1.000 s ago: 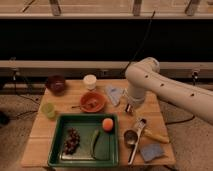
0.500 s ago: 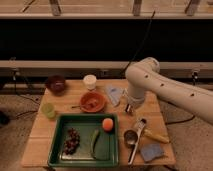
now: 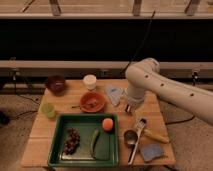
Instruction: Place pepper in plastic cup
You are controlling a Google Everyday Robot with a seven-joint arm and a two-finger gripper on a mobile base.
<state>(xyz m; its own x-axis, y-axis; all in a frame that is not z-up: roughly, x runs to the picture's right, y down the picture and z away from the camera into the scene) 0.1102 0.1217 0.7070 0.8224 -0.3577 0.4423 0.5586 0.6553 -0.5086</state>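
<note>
Nothing moved vs prior frame. Gripper [image 3: 131, 108] above table [image 3: 156, 114], open/closed can't tell; pepper [image 3: 94, 142] in tray [image 3: 85, 116], down-left of gripper, apart.

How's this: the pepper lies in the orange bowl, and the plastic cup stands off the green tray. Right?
Not quite. The camera view shows the pepper lying in the green tray; the plastic cup does stand off it. The gripper hangs right of the orange bowl.
</note>
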